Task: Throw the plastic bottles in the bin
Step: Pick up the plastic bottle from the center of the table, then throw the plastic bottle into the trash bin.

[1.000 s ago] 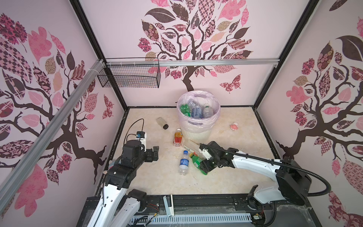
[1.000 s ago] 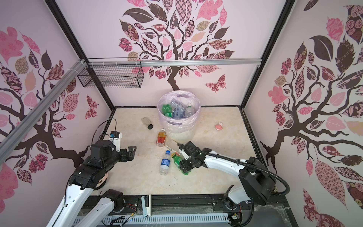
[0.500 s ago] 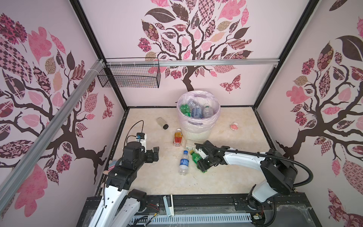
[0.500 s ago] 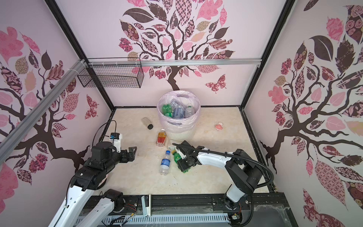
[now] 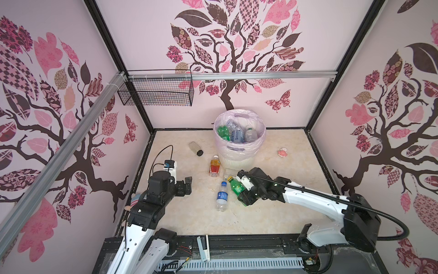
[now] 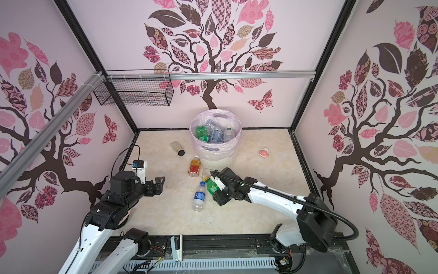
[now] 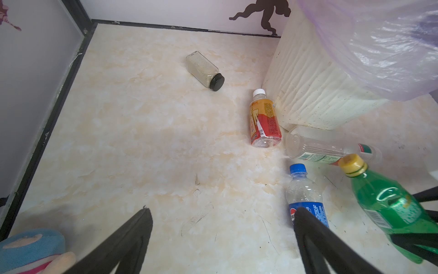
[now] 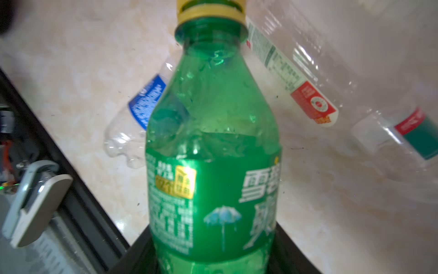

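Right gripper [image 5: 243, 195] is clamped on the lower half of the green bottle [image 5: 235, 186] mid-tabletop [image 5: 272, 213], yellow cap [image 5: 229, 178] aimed at the bin [image 5: 237, 162] just beyond, so that arm's closer, while the left gripper [image 7: 220, 211] sits wide open.

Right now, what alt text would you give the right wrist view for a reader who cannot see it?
A green bottle with a yellow cap fills the frame, gripped low down between the black jaws of the right pincer. Behind it, a blue-labelled clear bottle and a red-labelled clear bottle lie on the beige floor.
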Motion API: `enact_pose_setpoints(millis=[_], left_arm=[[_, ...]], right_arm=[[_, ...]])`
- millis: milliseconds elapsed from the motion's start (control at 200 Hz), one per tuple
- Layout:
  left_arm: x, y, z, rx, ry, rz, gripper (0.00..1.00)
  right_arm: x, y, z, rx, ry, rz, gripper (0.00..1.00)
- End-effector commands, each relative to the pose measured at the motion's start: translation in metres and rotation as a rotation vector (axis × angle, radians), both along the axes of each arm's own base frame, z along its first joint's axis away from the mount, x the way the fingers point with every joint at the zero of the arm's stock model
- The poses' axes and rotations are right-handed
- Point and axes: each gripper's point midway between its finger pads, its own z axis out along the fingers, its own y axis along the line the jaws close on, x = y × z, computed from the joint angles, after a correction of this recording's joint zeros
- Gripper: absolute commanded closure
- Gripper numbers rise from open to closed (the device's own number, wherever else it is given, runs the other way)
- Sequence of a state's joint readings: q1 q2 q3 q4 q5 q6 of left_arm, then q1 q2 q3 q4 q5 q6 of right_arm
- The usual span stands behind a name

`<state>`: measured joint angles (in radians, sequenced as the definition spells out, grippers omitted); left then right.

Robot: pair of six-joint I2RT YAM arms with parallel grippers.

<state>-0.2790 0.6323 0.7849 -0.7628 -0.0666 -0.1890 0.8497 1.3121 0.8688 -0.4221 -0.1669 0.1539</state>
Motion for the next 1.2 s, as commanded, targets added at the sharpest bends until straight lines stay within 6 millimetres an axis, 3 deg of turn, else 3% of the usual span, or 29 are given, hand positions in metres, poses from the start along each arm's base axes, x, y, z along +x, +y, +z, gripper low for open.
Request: enact_pose_setpoints(millis=[0,115,310,425,595,745,961,1196], left_arm=[[0.001,0.002,-0.003,-0.010,-0.005,0.014,0.04],[0.000,0.001,-0.003,-0.011,-0.005,0.013,0.04],[0.000,0.000,-0.004,-0.016,-0.001,0.008,0.04],[-0.001,0.000,-0.003,-0.020,-0.005,0.009,0.04],[-0.002,0.000,-0.002,-0.021,-0.008,0.008,0.04],[-0.002,0.000,-0.003,-0.023,-0.007,0.004,0.04],[-0.001,-0.001,-0.004,-0.024,-0.003,0.003,0.04],[0.000,-0.002,-0.005,-0.026,0.003,0.000,0.04]], right_arm=[[-0.013,0.006,0.042,0.074,-0.044,0.092,0.49],[-0.015,0.012,0.084,0.168,-0.108,0.132,0.50],[-0.008,0.030,0.181,0.355,-0.280,0.182,0.47],[0.018,0.033,0.223,0.374,-0.358,0.124,0.46],[0.085,0.019,0.264,0.333,-0.458,-0.064,0.47],[0.149,-0.006,0.286,0.324,-0.503,-0.267,0.48],[0.216,-0.016,0.280,0.208,-0.565,-0.437,0.45],[0.251,-0.021,0.256,0.093,-0.565,-0.527,0.44]])
